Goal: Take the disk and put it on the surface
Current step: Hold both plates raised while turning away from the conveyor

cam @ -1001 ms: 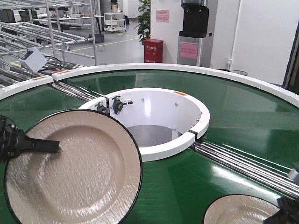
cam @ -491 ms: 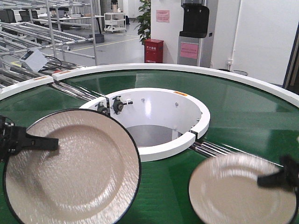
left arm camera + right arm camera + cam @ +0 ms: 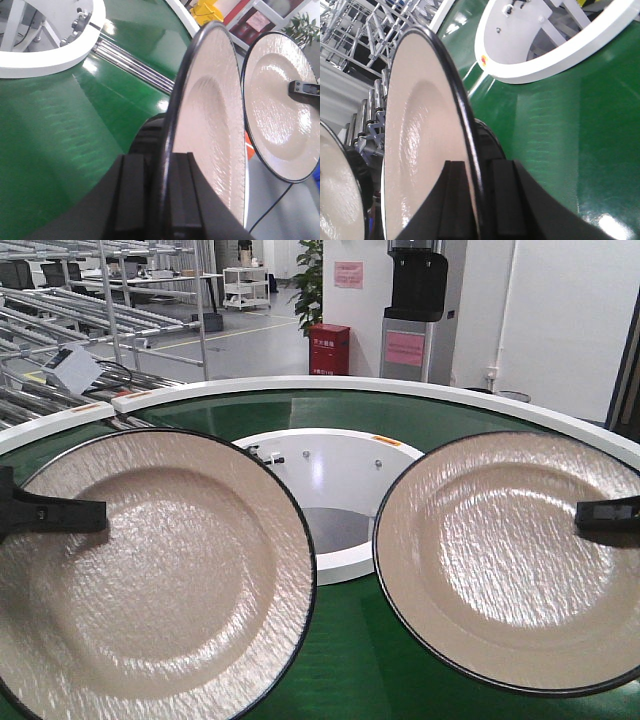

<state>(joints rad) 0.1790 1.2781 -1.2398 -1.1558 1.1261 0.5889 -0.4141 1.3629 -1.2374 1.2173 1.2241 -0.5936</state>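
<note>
Two cream disks with black rims are held up on edge over the green belt. My left gripper [image 3: 100, 515] is shut on the left rim of the left disk [image 3: 150, 575]. In the left wrist view its jaws [image 3: 162, 200] pinch the rim of that disk [image 3: 215, 115], with the other disk [image 3: 280, 110] behind. My right gripper [image 3: 582, 515] is shut on the right rim of the right disk [image 3: 510, 560]. The right wrist view shows those jaws [image 3: 477, 200] clamped on its rim [image 3: 415, 125]. The surface is in view.
The green circular conveyor belt [image 3: 480, 430] curves beneath both disks around a white central ring [image 3: 340, 565]. Metal rollers [image 3: 135, 62] cross the belt. Behind stand metal racks [image 3: 90, 300], a red box [image 3: 328, 348] and a water dispenser [image 3: 415, 310].
Both disks have come up and tilted to face the camera. The right disk rose from low at the right edge to level with the left one, which also lifted and grew larger.
</note>
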